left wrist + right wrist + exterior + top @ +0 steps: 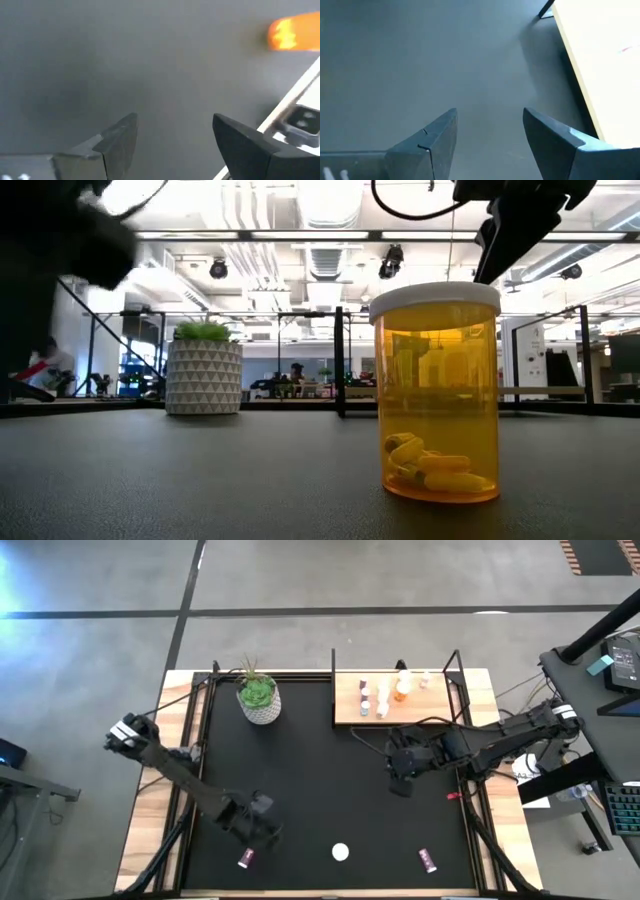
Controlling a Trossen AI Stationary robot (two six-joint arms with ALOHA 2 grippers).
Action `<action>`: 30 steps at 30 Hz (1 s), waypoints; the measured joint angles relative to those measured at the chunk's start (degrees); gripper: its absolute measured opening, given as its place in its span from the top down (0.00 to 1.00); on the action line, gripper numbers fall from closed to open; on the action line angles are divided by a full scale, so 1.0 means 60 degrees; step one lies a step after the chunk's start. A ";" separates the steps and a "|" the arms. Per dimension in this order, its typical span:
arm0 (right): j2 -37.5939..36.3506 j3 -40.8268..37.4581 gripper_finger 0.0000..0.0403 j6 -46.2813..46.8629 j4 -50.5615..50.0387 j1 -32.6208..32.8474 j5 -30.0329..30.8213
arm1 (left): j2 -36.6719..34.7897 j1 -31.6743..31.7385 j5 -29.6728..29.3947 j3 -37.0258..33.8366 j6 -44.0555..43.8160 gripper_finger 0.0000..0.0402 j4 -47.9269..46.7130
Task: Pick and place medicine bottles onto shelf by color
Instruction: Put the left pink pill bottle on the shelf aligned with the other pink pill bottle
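An orange medicine bottle (436, 392) with a white cap (341, 852) stands upright on its base on the black mat near the front edge. Two magenta bottles (246, 858) (428, 860) lie on their sides on the mat. Several more bottles (383, 693) stand on the light-wood shelf (440, 705) at the far right. My left gripper (266, 832) hovers open over the mat just beyond the left magenta bottle; its wrist view shows nothing between the fingers (175, 135). My right gripper (402, 778) hangs open (490, 132) over the mat in front of the shelf.
A white patterned pot with a green plant (259, 700) stands at the far left of the mat. Black upright posts (333, 670) rise at the shelf's ends. A small red item (453, 796) lies by the mat's right edge. Bare mat (320, 770) lies between the two arms.
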 joint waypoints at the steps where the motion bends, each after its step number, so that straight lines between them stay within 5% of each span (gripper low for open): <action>1: -0.0003 0.0007 0.47 -0.0020 -0.0004 0.0000 0.0007 | 0.0000 -0.0197 0.0010 -0.0001 -0.0601 0.40 -0.0301; 10: -0.0003 0.0007 0.47 -0.0100 -0.0004 0.0000 0.0011 | 0.0004 -0.0625 0.1080 0.0277 -0.2459 0.40 -0.2968; 30: -0.0007 0.0003 0.47 0.0362 -0.0012 0.0018 -0.0019 | 0.2210 -0.0889 0.2116 0.1921 -0.2317 0.42 -0.3610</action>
